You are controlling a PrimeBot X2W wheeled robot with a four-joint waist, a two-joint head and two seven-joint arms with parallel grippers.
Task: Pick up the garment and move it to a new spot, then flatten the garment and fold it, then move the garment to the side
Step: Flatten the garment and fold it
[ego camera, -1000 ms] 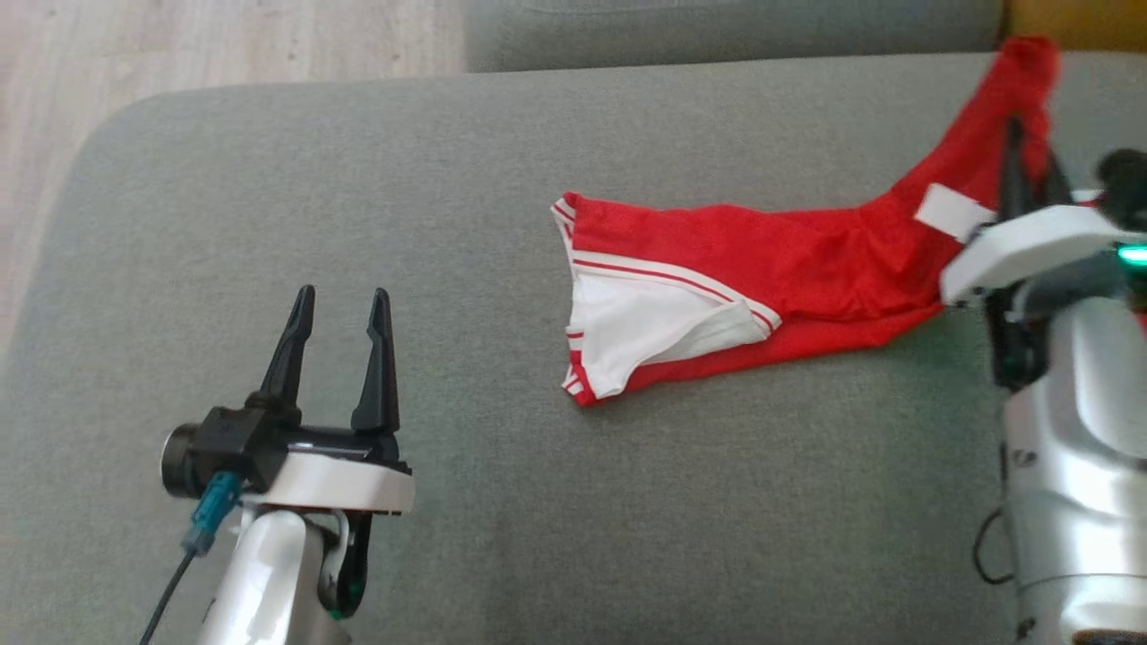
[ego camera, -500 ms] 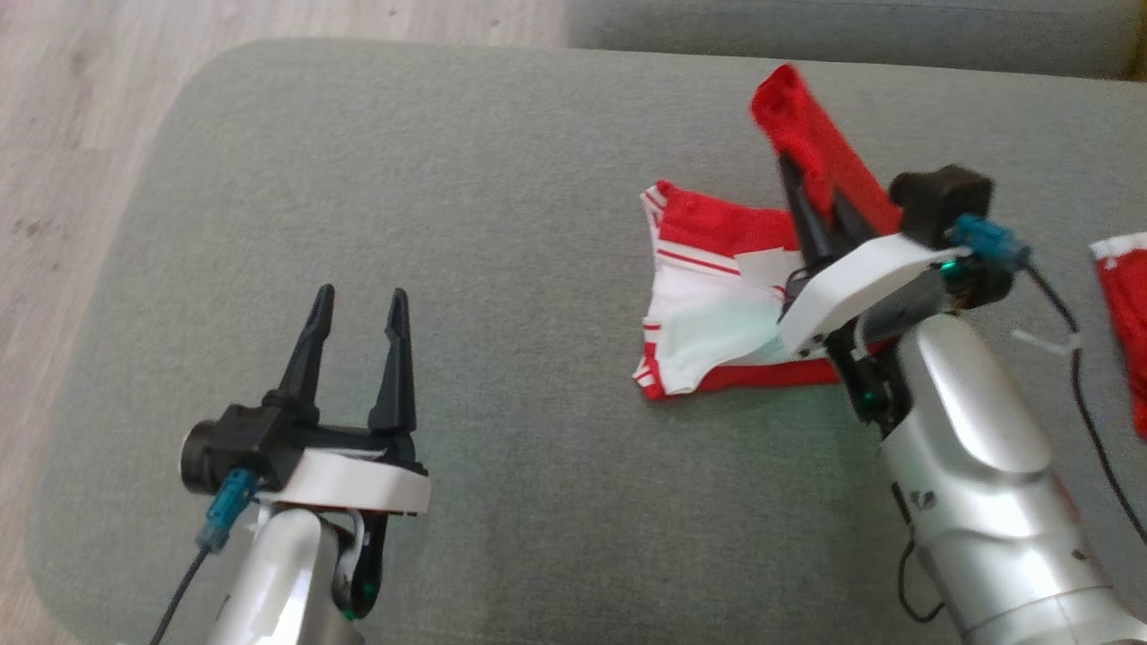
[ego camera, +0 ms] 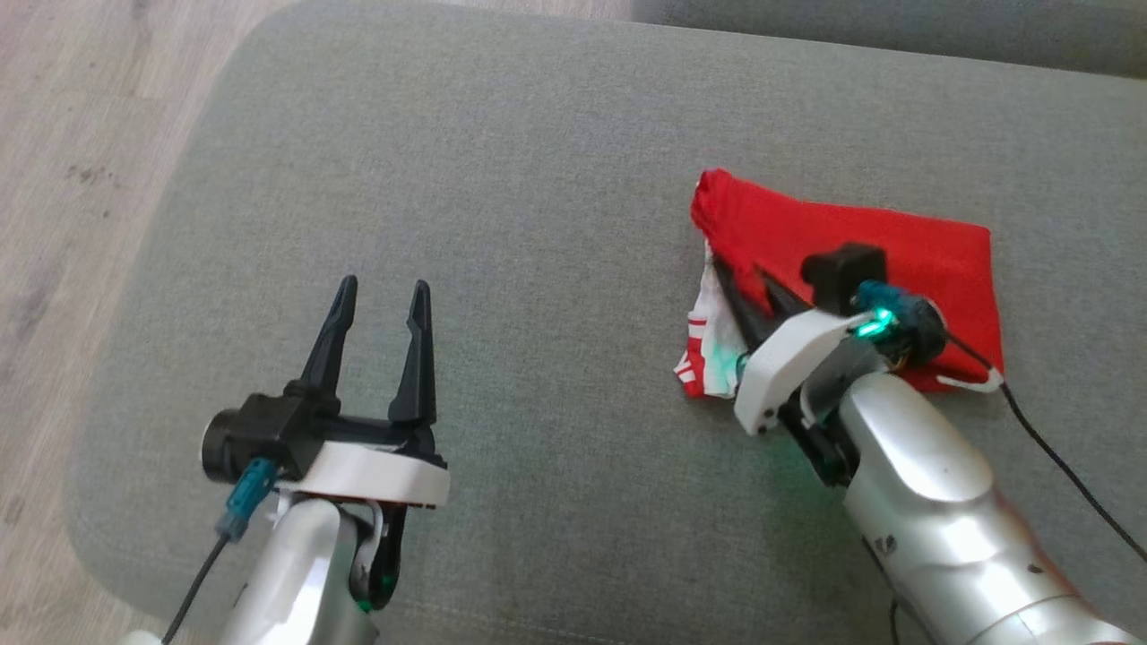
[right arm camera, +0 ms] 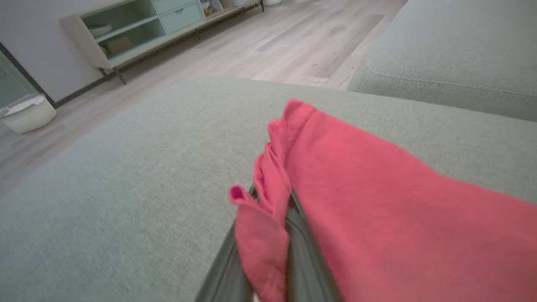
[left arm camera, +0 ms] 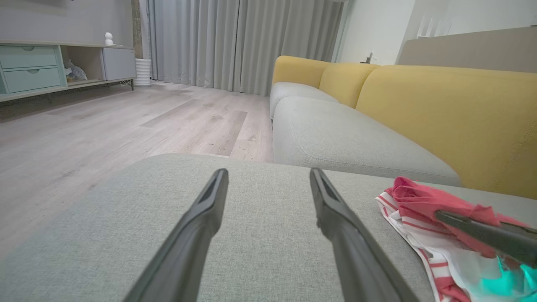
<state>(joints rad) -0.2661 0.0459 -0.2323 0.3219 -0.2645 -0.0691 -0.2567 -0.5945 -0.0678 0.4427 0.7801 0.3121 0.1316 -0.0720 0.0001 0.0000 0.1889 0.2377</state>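
Right hand (ego camera: pixel 737 269) clenched on the red garment (ego camera: pixel 932 255), apparently doubled over; left hand (ego camera: pixel 381 288) released, well left of the garment.

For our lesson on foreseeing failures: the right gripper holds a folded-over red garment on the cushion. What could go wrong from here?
The right gripper is shut on a bunched edge of the garment; withdrawing may drag the fold open.
The left gripper is open and apart, so nothing pins the lower layer, whose white end pokes out unevenly.

Right gripper (right arm camera: pixel 272 203) jaws clamped on red garment (right arm camera: pixel 377 201) fold; cloth spreads right over grey cushion (right arm camera: pixel 126 188); wooden floor (right arm camera: pixel 272 46) beyond.
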